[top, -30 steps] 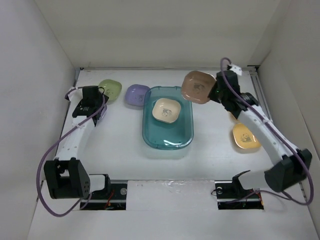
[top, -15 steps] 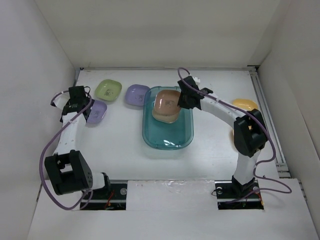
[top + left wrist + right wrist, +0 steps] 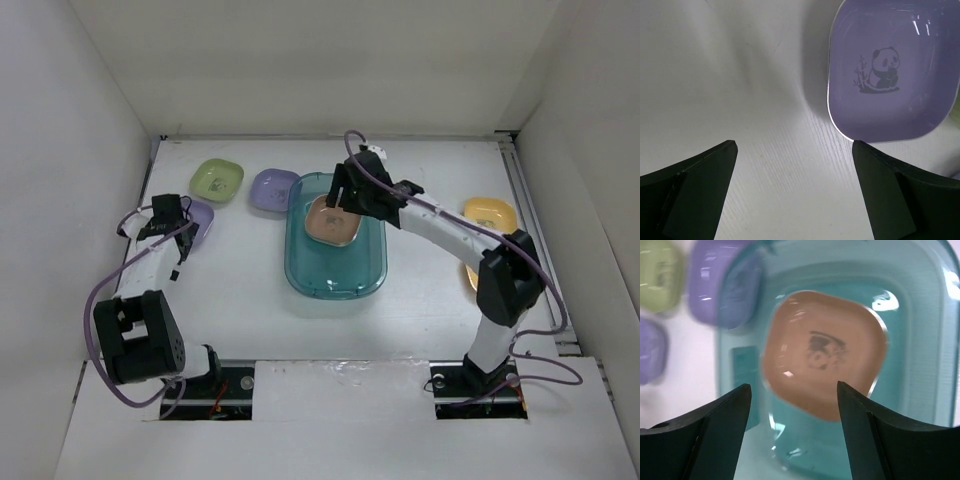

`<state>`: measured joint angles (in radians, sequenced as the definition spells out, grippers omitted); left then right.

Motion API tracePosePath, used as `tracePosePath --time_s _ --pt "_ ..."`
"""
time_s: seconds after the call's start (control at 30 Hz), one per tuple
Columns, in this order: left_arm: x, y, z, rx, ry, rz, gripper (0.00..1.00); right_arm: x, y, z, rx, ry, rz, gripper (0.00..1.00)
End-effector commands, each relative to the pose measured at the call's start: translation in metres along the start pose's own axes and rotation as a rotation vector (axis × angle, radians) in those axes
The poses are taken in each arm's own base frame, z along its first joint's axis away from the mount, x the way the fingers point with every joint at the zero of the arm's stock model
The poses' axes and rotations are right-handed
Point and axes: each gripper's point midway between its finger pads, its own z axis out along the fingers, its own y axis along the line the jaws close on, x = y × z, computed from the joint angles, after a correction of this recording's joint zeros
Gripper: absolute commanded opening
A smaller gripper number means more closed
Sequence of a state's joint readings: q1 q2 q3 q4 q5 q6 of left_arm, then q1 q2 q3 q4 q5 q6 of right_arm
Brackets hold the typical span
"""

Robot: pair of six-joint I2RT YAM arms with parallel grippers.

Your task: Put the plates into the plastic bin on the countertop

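The teal plastic bin (image 3: 335,270) stands mid-countertop with a brown-pink plate (image 3: 330,222) lying in it. My right gripper (image 3: 341,196) hovers open just above that plate (image 3: 825,352), with nothing between its fingers (image 3: 720,430). My left gripper (image 3: 175,240) is open over bare countertop, close beside a purple panda plate (image 3: 892,70), (image 3: 199,214). A green plate (image 3: 217,179) and a second purple plate (image 3: 273,189) lie left of the bin. A yellow-orange plate (image 3: 490,213) lies at the right.
White walls close in the countertop (image 3: 240,290) on the left, back and right. The right arm (image 3: 450,230) stretches across the right half. Part of another orange plate (image 3: 469,274) shows beside that arm's elbow.
My right gripper carried the brown-pink plate from the back right over the bin, opened and let it go onto the cream plate there. The left gripper drew nearer, off the purple plate.
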<state>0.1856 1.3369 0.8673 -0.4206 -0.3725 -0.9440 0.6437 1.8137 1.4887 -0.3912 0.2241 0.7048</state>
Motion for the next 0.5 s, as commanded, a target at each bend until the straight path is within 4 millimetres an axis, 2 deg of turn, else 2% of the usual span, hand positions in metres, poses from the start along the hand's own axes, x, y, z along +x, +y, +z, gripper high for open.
tracePosePath --time_s 0.0,0.07,0.1,0.17,0.23,0.33,0.47 --pt "-0.001 -0.003 0.018 -0.004 -0.012 -0.057 1.00 -0.056 0.045 -0.065 -0.174 -0.183 -0.028 0.75" --pt "0.000 0.001 0.029 -0.008 0.006 -0.094 1.00 -0.052 0.049 -0.078 -0.212 -0.193 -0.040 0.77" --pt "-0.003 -0.009 0.033 0.027 -0.005 -0.108 1.00 -0.060 0.052 -0.094 -0.247 -0.223 -0.039 0.77" --pt "0.003 -0.008 0.042 0.013 0.004 -0.114 1.00 -0.056 0.053 -0.104 -0.275 -0.233 -0.050 0.77" --pt "0.005 -0.010 0.050 0.002 0.011 -0.109 1.00 -0.061 0.052 -0.116 -0.288 -0.254 -0.063 0.77" --pt "0.016 -0.013 0.066 -0.019 0.049 -0.094 1.00 -0.057 0.046 -0.121 -0.285 -0.254 -0.077 0.77" --pt "0.020 -0.017 0.074 0.005 0.052 -0.101 1.00 -0.051 0.034 -0.112 -0.249 -0.244 -0.086 0.77"
